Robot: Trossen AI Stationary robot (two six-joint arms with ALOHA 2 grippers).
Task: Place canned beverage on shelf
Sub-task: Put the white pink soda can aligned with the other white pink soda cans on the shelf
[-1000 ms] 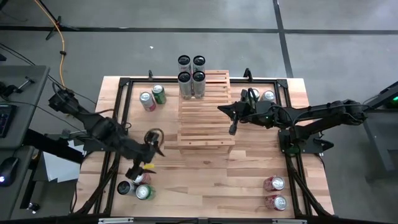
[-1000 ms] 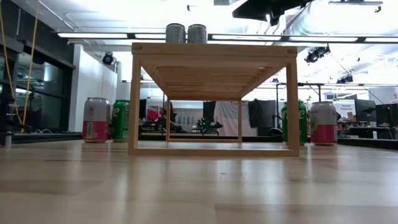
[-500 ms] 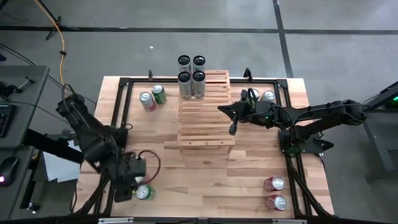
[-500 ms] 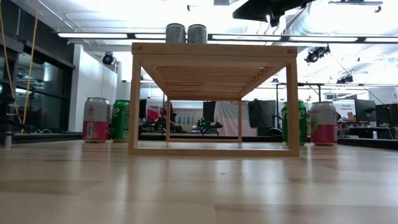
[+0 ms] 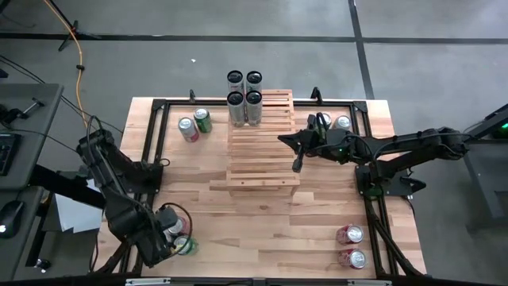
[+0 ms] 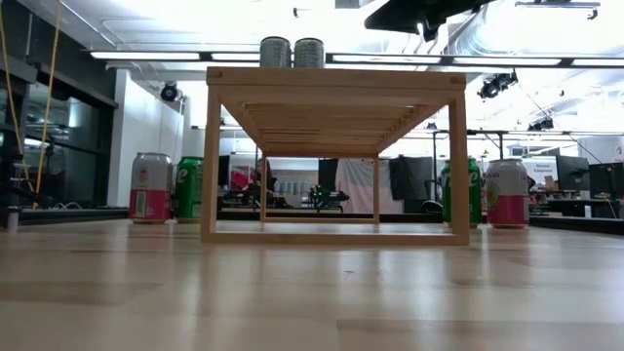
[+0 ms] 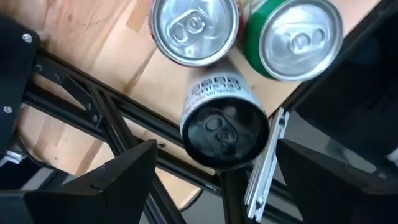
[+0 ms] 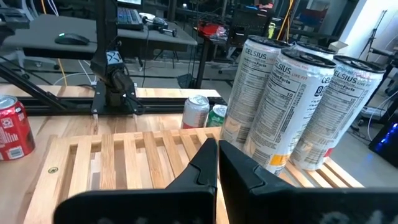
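Three cans stand upright at the table's near left corner: a white can with a black top [image 7: 224,130], a red can with a silver top [image 7: 194,28] and a green can [image 7: 298,40]. My left gripper [image 7: 216,149] points down above them, open. Its fingers hang above the black-topped can without touching it. The wooden shelf [image 5: 262,143] stands mid-table, with several tall cans [image 5: 244,97] upright on its far top step. My right gripper [image 5: 297,164] hovers shut over the shelf's right side, facing those cans [image 8: 292,93].
A red and a green can [image 5: 194,125] stand far left of the shelf. Two more cans [image 5: 333,121] stand far right, and two red cans [image 5: 350,246] near right. A black frame rail [image 7: 93,106] runs beside the near-left cans. Bare tabletop [image 5: 262,230] lies in front of the shelf.
My left gripper has swung toward the table's near left corner and sunk a little. It has tipped to point straight down and rolled about its own axis, staying open. It now hangs over the three near-left cans. Nothing else has moved.
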